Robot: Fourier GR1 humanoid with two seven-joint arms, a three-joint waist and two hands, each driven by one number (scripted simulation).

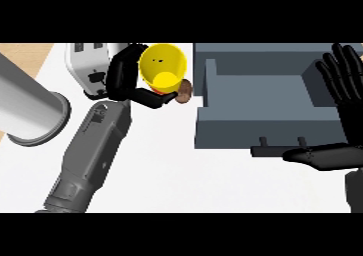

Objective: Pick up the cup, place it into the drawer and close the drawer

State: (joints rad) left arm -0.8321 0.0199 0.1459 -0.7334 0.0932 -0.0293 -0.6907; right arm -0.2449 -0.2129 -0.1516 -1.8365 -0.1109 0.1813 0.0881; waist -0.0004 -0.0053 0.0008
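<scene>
Head view showed the left hand (pixel 128 80) curled round the yellow cup (pixel 164 67), fingers and thumb wrapped about its side so that the open mouth faced up toward the camera. The cup was held over the white counter (pixel 169 170), just left of the open grey drawer (pixel 250 127), and had not yet crossed the drawer's near wall. A small brown object (pixel 184 91) sat touching the cup's lower edge; what it was could not be told. Behind the hand stood a white toaster (pixel 86 65), and a large grey cylinder (pixel 25 107) lay at the far left. The right hand (pixel 346 100) rested open, fingers straight, over the drawer's right side, holding nothing. The step in hand looked to be the carry. Next, the cup would need to travel right, over the wall, and be lowered into the drawer's hollow before the fingers let go.
</scene>
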